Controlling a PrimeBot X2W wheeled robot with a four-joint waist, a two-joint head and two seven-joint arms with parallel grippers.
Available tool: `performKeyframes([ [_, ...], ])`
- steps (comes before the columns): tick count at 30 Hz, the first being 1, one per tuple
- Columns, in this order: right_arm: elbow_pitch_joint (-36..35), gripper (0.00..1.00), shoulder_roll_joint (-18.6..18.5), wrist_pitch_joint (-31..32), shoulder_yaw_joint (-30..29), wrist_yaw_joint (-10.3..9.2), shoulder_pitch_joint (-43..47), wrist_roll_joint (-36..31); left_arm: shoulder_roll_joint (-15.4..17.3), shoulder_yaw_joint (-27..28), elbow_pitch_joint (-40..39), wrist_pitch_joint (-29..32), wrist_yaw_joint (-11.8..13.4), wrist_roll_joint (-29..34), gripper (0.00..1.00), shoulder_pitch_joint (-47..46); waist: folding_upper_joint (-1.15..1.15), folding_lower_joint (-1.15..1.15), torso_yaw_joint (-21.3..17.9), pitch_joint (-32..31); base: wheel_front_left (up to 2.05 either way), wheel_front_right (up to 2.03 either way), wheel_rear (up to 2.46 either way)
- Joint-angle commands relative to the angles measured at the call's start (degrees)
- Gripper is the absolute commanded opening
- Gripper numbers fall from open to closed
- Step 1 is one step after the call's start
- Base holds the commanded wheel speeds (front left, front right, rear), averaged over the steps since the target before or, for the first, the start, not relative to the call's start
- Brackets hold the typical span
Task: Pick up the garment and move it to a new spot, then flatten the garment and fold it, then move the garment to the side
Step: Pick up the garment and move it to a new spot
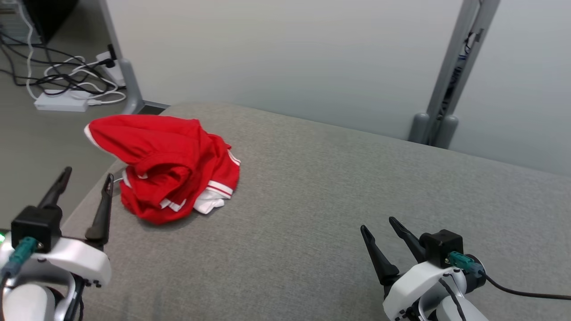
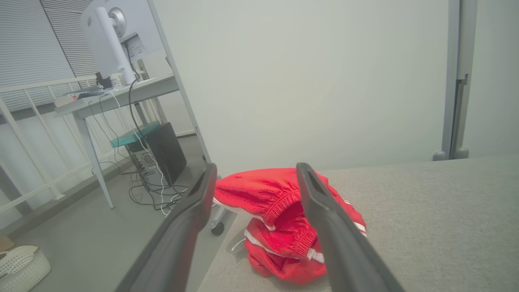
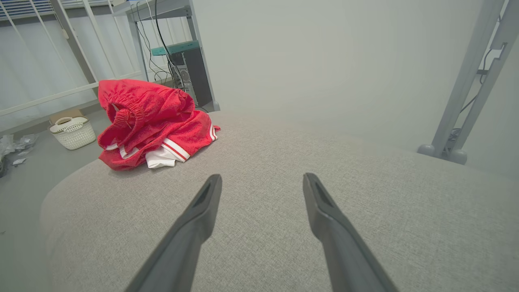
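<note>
While the garment (image 1: 169, 165) lies crumpled on the desk (image 1: 312, 200), left end effector (image 1: 88, 174) and right end effector (image 1: 378, 224) both wide and empty, pickup likely needs the left reaching forward.

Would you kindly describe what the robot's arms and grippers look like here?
The left gripper and right gripper each have two long, dark, tapering fingers rising from a black boxy block on a glossy white, rounded wrist shell. Each block carries a teal plug; a black cable trails from the right one.
</note>
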Motion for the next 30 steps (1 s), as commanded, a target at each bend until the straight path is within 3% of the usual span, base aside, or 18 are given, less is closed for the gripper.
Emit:
performKeyframes([
  [1, -0.14, 1.0, -0.45, 0.19, -0.06, 0.01, -0.47, -0.23, 0.58, 0.04, 0.5, 0.11, -0.25, -0.32, 1.0, -1.58, 0.0, 0.0, -1.47, 0.66, 0.0, 0.0, 0.0],
  [18, -3.44, 1.0, -0.39, 1.87, -0.82, 0.01, -3.94, -3.35, 8.33, -4.22, 15.33, 1.03, -3.62, -5.78, 1.0, -18.39, 0.0, 0.0, -9.68, 8.86, 0.0, 0.0, 0.0],
  [30, -4.31, 1.0, -0.41, 2.22, -0.71, 0.01, -6.01, -4.13, 13.2, -16.34, 30.93, 1.04, -3.62, -16.78, 1.0, -29.3, 0.0, 0.0, -14.02, 12.47, 0.0, 0.0, 0.0],
])
